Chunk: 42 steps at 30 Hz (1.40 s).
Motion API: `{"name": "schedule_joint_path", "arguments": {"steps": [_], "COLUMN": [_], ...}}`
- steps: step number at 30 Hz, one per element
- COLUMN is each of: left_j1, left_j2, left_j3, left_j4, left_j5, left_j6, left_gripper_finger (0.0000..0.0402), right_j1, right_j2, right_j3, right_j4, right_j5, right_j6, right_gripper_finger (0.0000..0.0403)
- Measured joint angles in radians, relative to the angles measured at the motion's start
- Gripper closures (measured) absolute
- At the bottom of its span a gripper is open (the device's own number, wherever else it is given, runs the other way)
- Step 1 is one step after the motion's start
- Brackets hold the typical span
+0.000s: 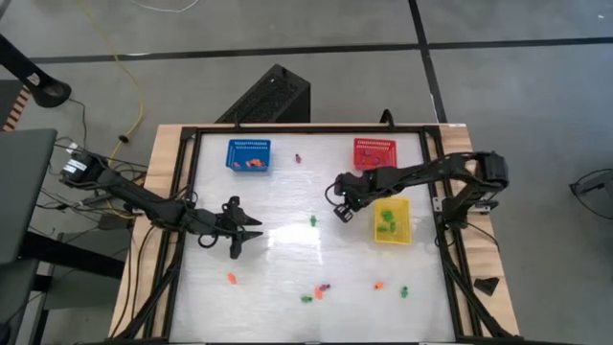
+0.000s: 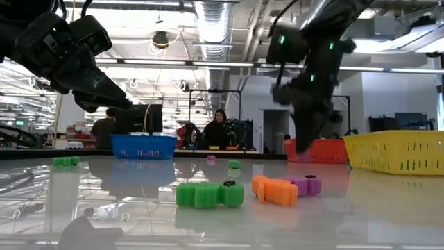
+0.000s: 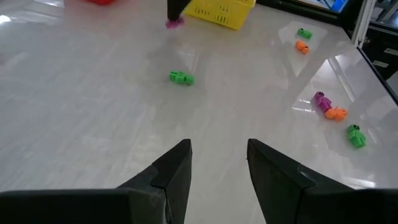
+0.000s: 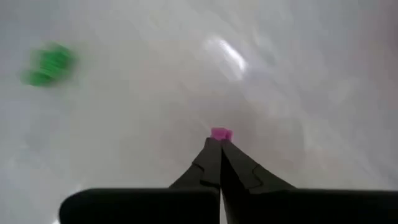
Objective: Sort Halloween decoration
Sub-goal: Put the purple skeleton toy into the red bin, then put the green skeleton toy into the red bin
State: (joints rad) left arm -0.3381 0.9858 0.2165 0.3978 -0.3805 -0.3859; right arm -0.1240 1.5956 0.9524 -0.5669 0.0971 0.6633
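While both arms are over the table, only the right one holds something.

Right gripper: the right gripper (image 4: 219, 144) hangs over the white table (image 1: 287, 206) between the red basket (image 1: 374, 151) and the yellow basket (image 1: 391, 220), just beside the yellow one. Its fingers are pressed together on a small purple piece (image 4: 221, 133), which sticks out at the tips.

Left gripper: the left gripper (image 3: 217, 163) is over the left middle of the table, with its fingers spread apart and nothing between them.

Decorations on the table: one green piece (image 1: 313, 220) lies near the middle, between the two grippers. A purple piece (image 1: 298, 157) lies between the blue basket (image 1: 248, 154) and the red basket. A group of green, orange and purple pieces (image 1: 318, 291) lies close together near the front edge. A single orange piece (image 1: 231, 278) lies further left. An orange piece (image 1: 379, 285) and a green piece (image 1: 404, 290) lie further right.

Baskets: the yellow basket holds green pieces (image 1: 386, 222); the blue basket holds orange pieces (image 1: 253, 164). What is in the red basket I cannot tell.

In the way: nothing lies between the left gripper and the middle green piece.

Behind the table: a person (image 2: 219, 128) sits in the room, far from the arms.
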Motion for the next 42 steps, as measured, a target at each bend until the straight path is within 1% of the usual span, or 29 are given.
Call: {"name": "schedule_joint_path", "arguments": {"steps": [3,6,9,12,14,17,20,22,29,34,36,38,42], "left_j1": [0.000,0.000,0.000,0.000,0.000,0.000,0.000,0.000,0.000,0.000,0.000,0.000,0.000], "left_j2": [0.000,0.000,0.000,0.000,0.000,0.000,0.000,0.000,0.000,0.000,0.000,0.000,0.000], "left_j3": [0.000,0.000,0.000,0.000,0.000,0.000,0.000,0.000,0.000,0.000,0.000,0.000,0.000], "left_j4": [-0.007,-0.011,-0.011,-0.011,-0.011,-0.011,-0.011,-0.011,-0.014,-0.028,-0.031,-0.033,-0.038], "left_j5": [0.000,0.000,0.000,0.000,0.000,0.000,0.000,0.000,0.002,0.003,0.003,0.003,-0.001], "left_j6": [0.000,0.000,0.000,0.000,-0.001,-0.001,-0.001,-0.002,-0.002,-0.013,-0.017,-0.018,-0.018], "left_gripper_finger": [0.0258,0.0258,0.0258,0.0258,0.0258,0.0258,0.0258,0.0258,0.0258,0.0258,0.0258,0.0258,0.0258], "right_j1": [-0.026,-0.076,-0.147,-0.242,-0.308,-0.394,-0.449,-0.468,-0.486,-0.493,-0.478,-0.430,-0.237], "right_j2": [-0.077,-0.156,-0.223,-0.258,-0.261,-0.231,-0.192,-0.170,-0.153,-0.184,-0.207,-0.227,-0.226], "right_j3": [0.000,0.000,0.000,0.000,0.001,0.001,0.001,0.001,0.001,0.001,0.001,0.001,-0.033], "right_j4": [-0.001,-0.005,-0.007,0.000,0.000,-0.002,0.004,0.001,0.003,0.003,0.004,0.009,0.119], "right_j5": [0.008,0.047,0.105,0.156,0.157,0.141,0.133,0.121,0.114,0.109,0.082,0.056,0.066], "right_j6": [-0.022,-0.057,-0.095,-0.140,-0.165,-0.200,-0.201,-0.202,-0.227,-0.238,-0.216,-0.194,-0.147], "right_gripper_finger": [0.0382,0.0381,0.0381,0.0381,0.0381,0.0381,0.0375,0.0364,0.0314,0.0289,0.0282,0.0279,0.0280]}}
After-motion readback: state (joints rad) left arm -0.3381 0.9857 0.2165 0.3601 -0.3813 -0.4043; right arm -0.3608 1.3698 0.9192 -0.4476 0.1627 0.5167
